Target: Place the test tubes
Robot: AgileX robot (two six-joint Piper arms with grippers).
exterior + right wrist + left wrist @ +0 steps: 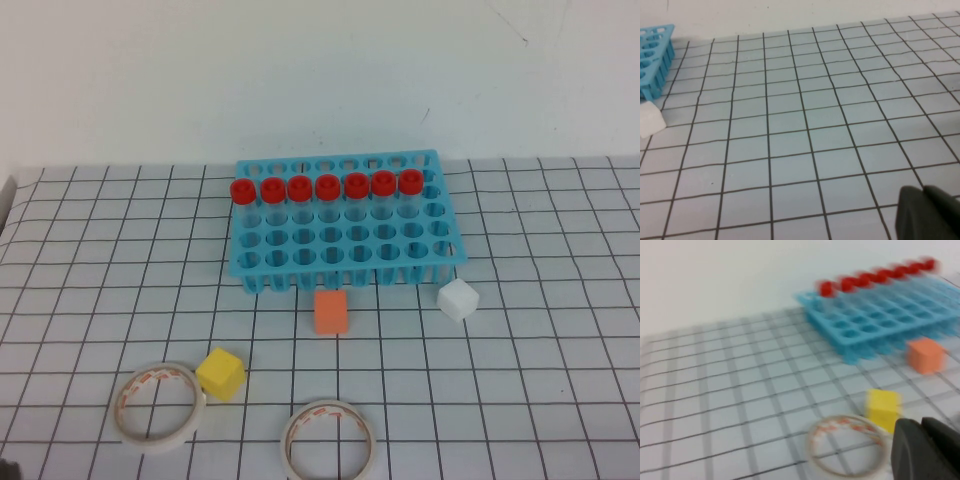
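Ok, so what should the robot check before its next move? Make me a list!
1. Seven red-capped test tubes upright in one row of the blue plastic rack: ok.
2. Empty holes in the rack's front rows: ok.
3. Left pincer, low beside the yellow cube and white tape ring, shut, empty: ok.
4. Right pincer, low over the gridded mat, away from the rack, shut, empty: ok.
5. Loose tubes left to place: cannot tell, none in view.
6. Rack's front free: not ok, orange cube sits close before it.
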